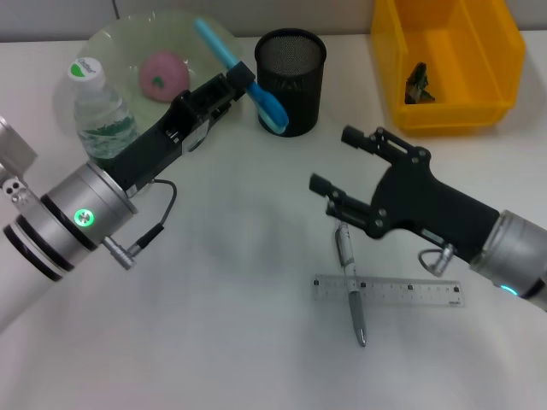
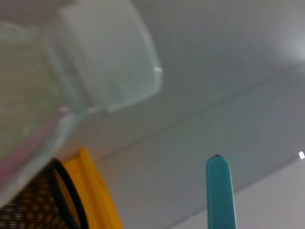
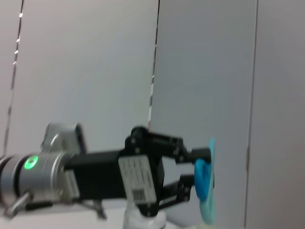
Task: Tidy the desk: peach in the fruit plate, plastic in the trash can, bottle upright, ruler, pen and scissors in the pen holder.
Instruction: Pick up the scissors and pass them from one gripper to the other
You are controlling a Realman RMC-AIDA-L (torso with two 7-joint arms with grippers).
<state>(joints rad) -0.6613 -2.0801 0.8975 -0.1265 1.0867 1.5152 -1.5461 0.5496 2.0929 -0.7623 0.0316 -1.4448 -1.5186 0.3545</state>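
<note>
Left gripper (image 1: 242, 81) fingers (image 3: 202, 153) are clamped on blue scissors (image 1: 244, 73), held above the worktop (image 1: 214, 325) beside the black mesh pen holder (image 1: 291, 81). The scissors' long axis runs diagonally, handle loops low against the holder's side, tip toward the far plate. Right gripper (image 1: 333, 162) fingers are spread wide, holding nothing, over the pen (image 1: 350, 282). The pen lies across the clear ruler (image 1: 389, 292), tip toward the robot. The peach (image 1: 164, 74) sits in the plate (image 1: 111, 43). The bottle (image 1: 101, 111) stands upright; no label text is legible. The yellow bin (image 1: 449, 60) holds a dark scrap (image 1: 419, 84).
</note>
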